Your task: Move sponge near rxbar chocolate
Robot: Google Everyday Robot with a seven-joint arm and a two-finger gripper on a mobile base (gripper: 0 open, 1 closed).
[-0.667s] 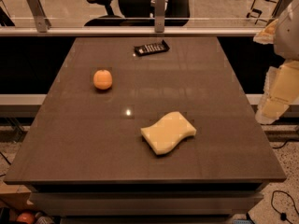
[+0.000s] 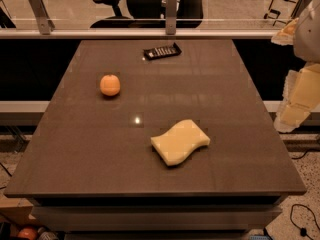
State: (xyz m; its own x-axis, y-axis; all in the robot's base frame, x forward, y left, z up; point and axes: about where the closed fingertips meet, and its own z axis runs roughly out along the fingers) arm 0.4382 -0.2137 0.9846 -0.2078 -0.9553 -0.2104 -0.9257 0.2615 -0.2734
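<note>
The pale yellow sponge [image 2: 180,142] lies flat on the dark brown table [image 2: 90,154], right of centre and towards the front. The black rxbar chocolate [image 2: 162,51] lies flat near the table's far edge, at the middle. The two are far apart. My gripper [image 2: 294,113] hangs off the table's right side, level with the table's middle, to the right of the sponge and well clear of it. It holds nothing that I can see.
A round orange fruit [image 2: 110,85] sits on the left half of the table. A rail with metal posts [image 2: 171,6] and an office chair [image 2: 112,9] stand behind the far edge. Cables lie on the floor at the right.
</note>
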